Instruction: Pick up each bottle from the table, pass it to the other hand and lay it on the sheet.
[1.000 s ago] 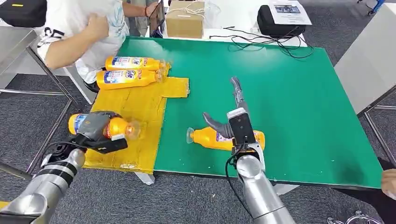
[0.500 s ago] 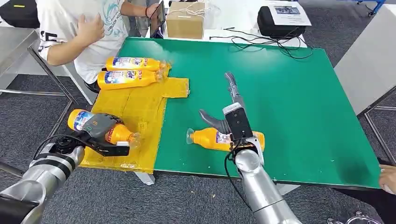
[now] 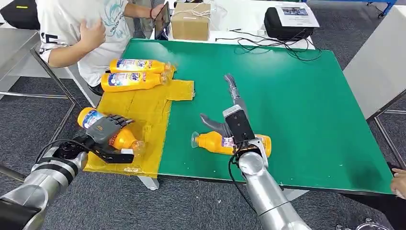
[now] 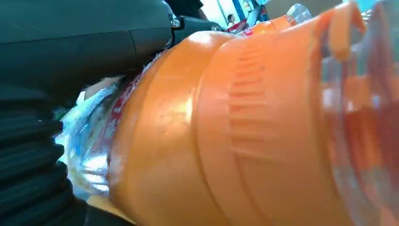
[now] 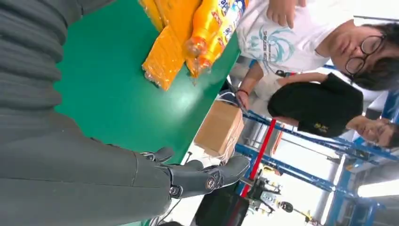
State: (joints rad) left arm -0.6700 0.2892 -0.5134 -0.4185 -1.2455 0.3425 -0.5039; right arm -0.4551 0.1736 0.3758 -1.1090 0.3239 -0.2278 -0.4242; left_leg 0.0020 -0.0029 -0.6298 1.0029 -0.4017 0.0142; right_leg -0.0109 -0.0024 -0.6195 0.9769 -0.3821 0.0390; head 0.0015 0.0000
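My left hand point(image 3: 107, 133) is letting go of an orange bottle point(image 3: 126, 139) lying sideways low over the near left part of the yellow sheet point(image 3: 146, 108). Close up, that bottle point(image 4: 235, 132) presses against the dark palm of the left hand point(image 4: 70, 47). Two more orange bottles point(image 3: 138, 65) point(image 3: 130, 80) lie side by side at the sheet's far end. A further orange bottle point(image 3: 208, 142) lies on the green table point(image 3: 297, 96) near its front edge. My right hand point(image 3: 231, 108) hovers over it, fingers stretched out and empty; the outstretched fingers point(image 5: 197, 178) show in the right wrist view.
A person in a white shirt point(image 3: 76, 28) sits at the table's far left corner. A cardboard box point(image 3: 190, 20), a black case point(image 3: 287, 19) and cables point(image 3: 268, 40) lie beyond the far edge. Another person's hand point(image 3: 398, 184) is at the right edge.
My left hand has moved down slightly and its bottle has turned a little. My right hand has drifted slightly left and farther over the table bottle. The person's arm has shifted.
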